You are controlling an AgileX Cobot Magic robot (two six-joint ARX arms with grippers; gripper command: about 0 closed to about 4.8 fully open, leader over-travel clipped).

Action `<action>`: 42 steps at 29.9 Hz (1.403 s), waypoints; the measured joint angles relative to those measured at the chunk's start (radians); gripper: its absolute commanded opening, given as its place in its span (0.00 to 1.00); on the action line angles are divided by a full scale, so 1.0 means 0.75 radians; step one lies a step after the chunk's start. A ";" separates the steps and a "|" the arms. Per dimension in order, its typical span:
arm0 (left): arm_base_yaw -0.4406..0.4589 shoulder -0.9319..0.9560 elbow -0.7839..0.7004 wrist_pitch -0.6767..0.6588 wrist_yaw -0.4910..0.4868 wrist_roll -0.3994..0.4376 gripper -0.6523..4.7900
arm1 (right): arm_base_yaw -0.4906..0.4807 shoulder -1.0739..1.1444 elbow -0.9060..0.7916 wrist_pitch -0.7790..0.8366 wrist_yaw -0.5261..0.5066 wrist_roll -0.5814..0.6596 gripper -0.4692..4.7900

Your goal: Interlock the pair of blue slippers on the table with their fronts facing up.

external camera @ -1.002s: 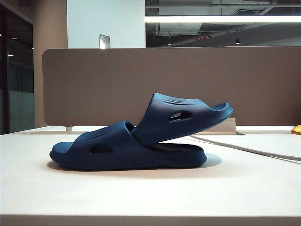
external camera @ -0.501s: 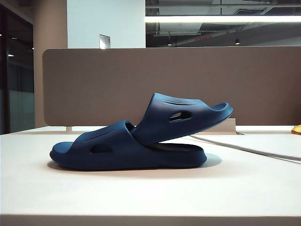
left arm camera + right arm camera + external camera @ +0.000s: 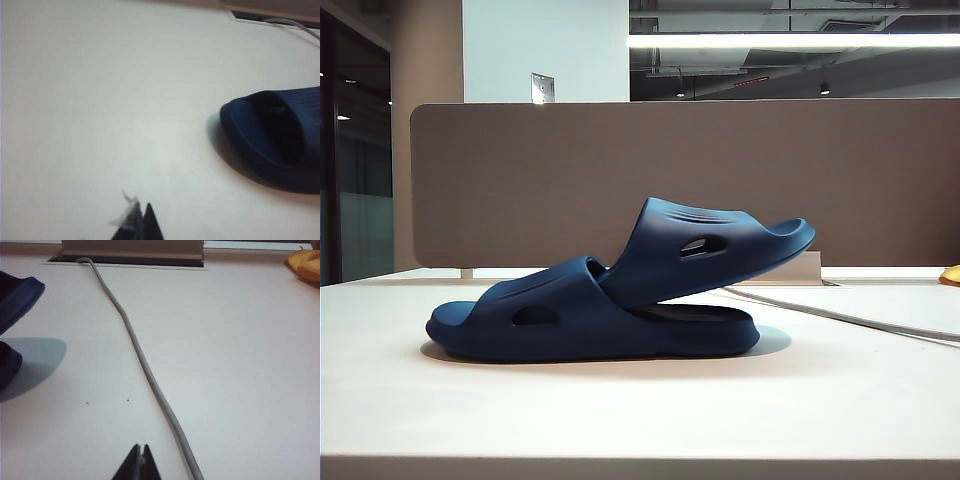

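The pair of blue slippers stands in the middle of the table (image 3: 640, 420), soles down. The lower slipper (image 3: 570, 320) lies flat. The upper slipper (image 3: 710, 245) has one end tucked under the lower one's strap and tilts up to the right. Neither gripper shows in the exterior view. My left gripper (image 3: 142, 210) is shut and empty above bare table, well apart from the rounded end of a slipper (image 3: 270, 140). My right gripper (image 3: 140, 447) is shut and empty beside a grey cable (image 3: 145, 370), with the slipper ends (image 3: 20, 295) off to one side.
A brown partition panel (image 3: 520, 180) stands behind the table. The grey cable (image 3: 840, 315) runs from a slot (image 3: 130, 257) at the back towards the right front. A yellow object (image 3: 950, 275) lies at the far right edge.
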 measured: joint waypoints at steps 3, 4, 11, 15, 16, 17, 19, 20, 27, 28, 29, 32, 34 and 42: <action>0.000 0.000 0.000 0.000 0.065 0.000 0.11 | 0.019 0.000 0.000 0.000 -0.004 -0.001 0.08; 0.000 0.000 0.000 -0.001 0.083 0.000 0.11 | 0.024 0.000 0.000 0.000 -0.004 -0.001 0.08; 0.000 0.003 0.003 -0.032 0.122 -0.057 0.12 | 0.040 0.001 0.000 0.000 -0.020 -0.001 0.08; 0.000 0.003 0.003 -0.032 0.123 -0.157 0.12 | 0.040 0.000 0.000 0.000 -0.025 -0.001 0.08; 0.000 0.003 0.003 -0.032 0.123 -0.179 0.11 | 0.040 0.000 0.000 0.000 -0.025 0.001 0.08; 0.000 0.003 0.003 -0.032 0.123 -0.197 0.11 | 0.040 0.000 0.000 0.000 -0.025 0.003 0.08; 0.000 0.003 0.003 -0.032 0.123 -0.214 0.11 | 0.040 0.000 0.000 0.001 -0.025 0.005 0.08; 0.000 0.003 0.003 -0.032 0.123 -0.201 0.11 | 0.040 0.001 -0.001 0.001 -0.026 0.005 0.08; 0.000 0.003 0.003 -0.028 0.220 0.212 0.11 | 0.040 0.000 -0.001 0.001 -0.028 0.006 0.08; 0.000 0.003 0.003 -0.026 0.230 0.230 0.11 | 0.040 0.000 -0.001 0.001 -0.028 0.007 0.08; 0.000 0.003 0.003 -0.026 0.232 0.237 0.11 | 0.040 0.000 -0.001 0.001 -0.028 0.008 0.08; 0.000 0.003 0.003 -0.018 0.271 0.246 0.11 | 0.040 0.000 -0.001 0.001 -0.028 0.030 0.08; 0.000 0.003 0.003 -0.003 0.343 0.254 0.11 | 0.040 0.000 -0.001 0.001 -0.031 0.036 0.08; 0.000 0.003 0.003 0.019 0.487 0.280 0.11 | 0.040 0.000 -0.002 0.004 -0.098 0.039 0.08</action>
